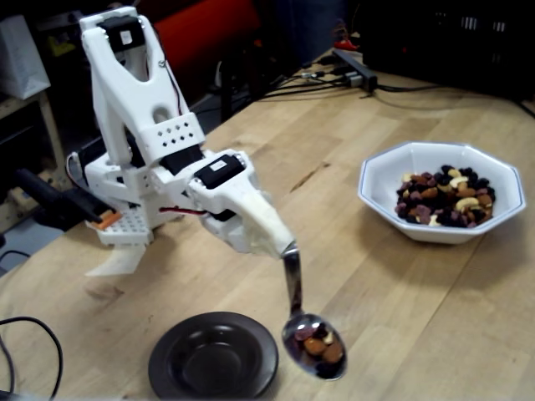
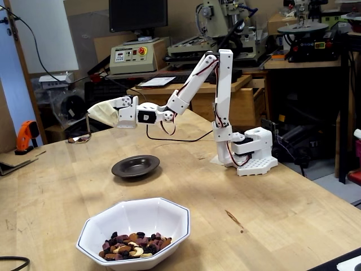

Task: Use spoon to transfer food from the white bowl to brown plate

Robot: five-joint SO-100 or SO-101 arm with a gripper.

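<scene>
Nearest in a fixed view, my shiny silver metal spoon [image 1: 313, 341] hangs loaded with brown almonds, pale cashews and dark raisin-like bits [image 1: 320, 344], just right of the small round dark brown saucer [image 1: 213, 357], which sits empty. I judge I'm in the carry step: next I need to bring the spoon's bowl left over the saucer's sunken centre, then tip it. The gripper [image 1: 280, 244] is wrapped in whitish covering; I cannot tell how its jaws stand, though the spoon handle comes out of it. Farther right, the large white octagonal ceramic bowl [image 1: 384, 171] holds the rest of the mix, well apart. Nothing lies between spoon and saucer; cables [image 1: 326, 79] run along the far table edge
</scene>
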